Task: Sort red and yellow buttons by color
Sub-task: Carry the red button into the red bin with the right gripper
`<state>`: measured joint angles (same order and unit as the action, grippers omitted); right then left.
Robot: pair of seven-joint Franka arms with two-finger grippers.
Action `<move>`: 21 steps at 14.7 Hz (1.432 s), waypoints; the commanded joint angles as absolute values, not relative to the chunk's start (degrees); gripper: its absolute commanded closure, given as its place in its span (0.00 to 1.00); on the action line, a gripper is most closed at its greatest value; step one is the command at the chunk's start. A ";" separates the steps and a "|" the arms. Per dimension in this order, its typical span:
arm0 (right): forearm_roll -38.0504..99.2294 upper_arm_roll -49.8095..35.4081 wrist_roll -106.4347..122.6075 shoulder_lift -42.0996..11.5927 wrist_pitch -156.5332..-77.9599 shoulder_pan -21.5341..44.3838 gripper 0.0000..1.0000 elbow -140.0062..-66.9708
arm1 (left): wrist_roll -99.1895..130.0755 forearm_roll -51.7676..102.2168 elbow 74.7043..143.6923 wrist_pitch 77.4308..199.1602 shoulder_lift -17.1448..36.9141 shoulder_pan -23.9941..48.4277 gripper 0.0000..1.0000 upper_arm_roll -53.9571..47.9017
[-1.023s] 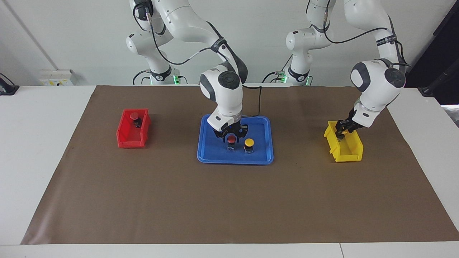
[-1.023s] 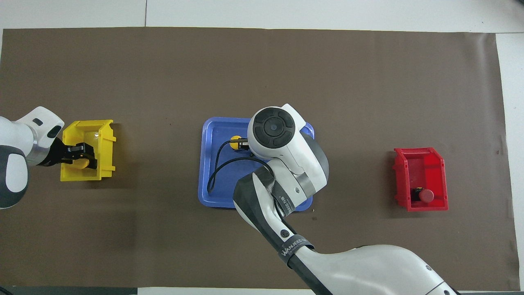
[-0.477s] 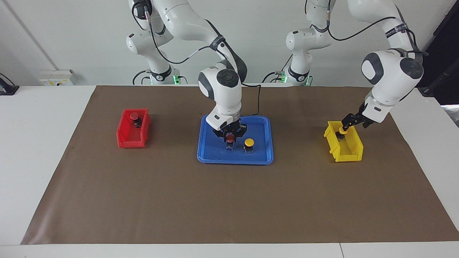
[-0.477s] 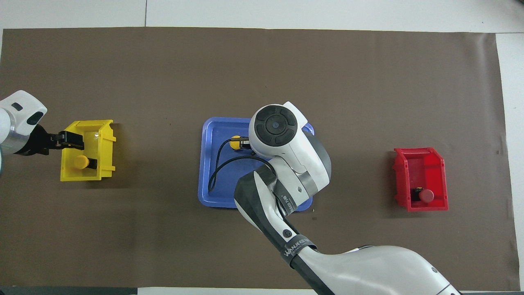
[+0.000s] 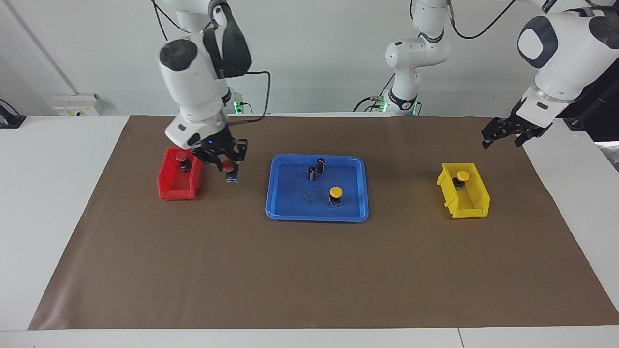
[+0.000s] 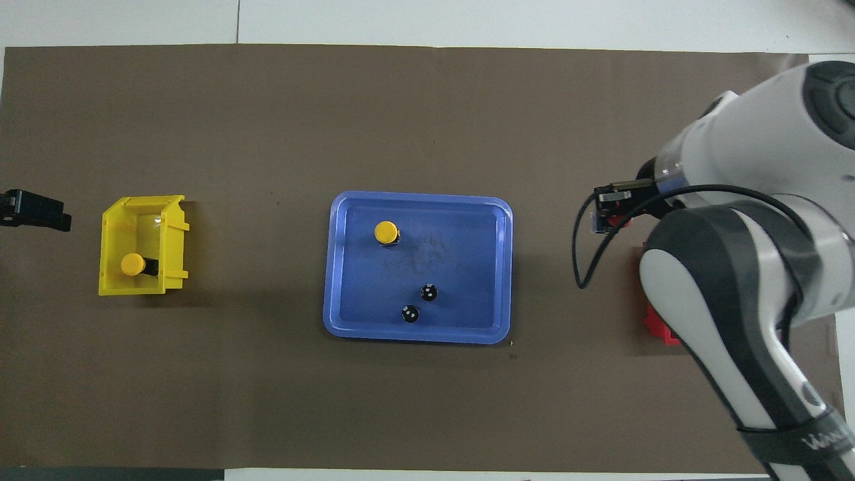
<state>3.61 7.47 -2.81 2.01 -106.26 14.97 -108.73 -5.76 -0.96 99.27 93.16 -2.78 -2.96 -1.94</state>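
My right gripper [image 5: 225, 164] is shut on a red button [image 5: 232, 174] and holds it in the air just beside the red bin [image 5: 176, 191]. Another red button [image 5: 181, 157] lies in that bin. In the overhead view the right arm hides most of the red bin [image 6: 658, 327], and the right gripper [image 6: 611, 210] shows beside it. A yellow button [image 5: 335, 193] [image 6: 386, 232] stands on the blue tray [image 5: 316, 215] [image 6: 417, 198]. A second yellow button [image 5: 462, 176] [image 6: 133, 264] lies in the yellow bin [image 5: 471, 205] [image 6: 143, 204]. My left gripper [image 5: 503, 134] [image 6: 33, 210] hangs open and empty above the mat by the yellow bin.
Two dark capless cylinders [image 5: 320, 164] [image 5: 312, 173] stand on the tray, nearer to the robots than the yellow button; the overhead view shows them too [image 6: 428, 292] [image 6: 409, 313]. A brown mat [image 5: 309, 270] covers the white table.
The right gripper closed on the red button, lifted it off the tray and carried it to the red bin. The left gripper released the yellow button into the yellow bin and rose away.
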 commanded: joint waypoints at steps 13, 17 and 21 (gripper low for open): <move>3.52 6.50 20.39 8.97 -124.26 -1.58 0.77 -132.88 | -2.74 -0.18 90.08 85.25 -2.37 6.86 0.00 0.97; 3.52 6.42 19.86 8.61 -128.93 -0.79 0.77 -136.84 | 8.76 1.14 97.44 94.54 -5.00 7.99 0.00 0.27; 3.52 6.42 19.60 8.26 -130.08 -0.88 0.77 -137.90 | 15.25 1.75 106.41 103.40 -3.61 19.04 0.00 -1.23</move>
<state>3.54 6.58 19.85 7.39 -128.73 -0.72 -136.45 9.84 1.11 100.48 97.18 -3.03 13.11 -1.33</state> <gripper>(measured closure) 0.595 0.000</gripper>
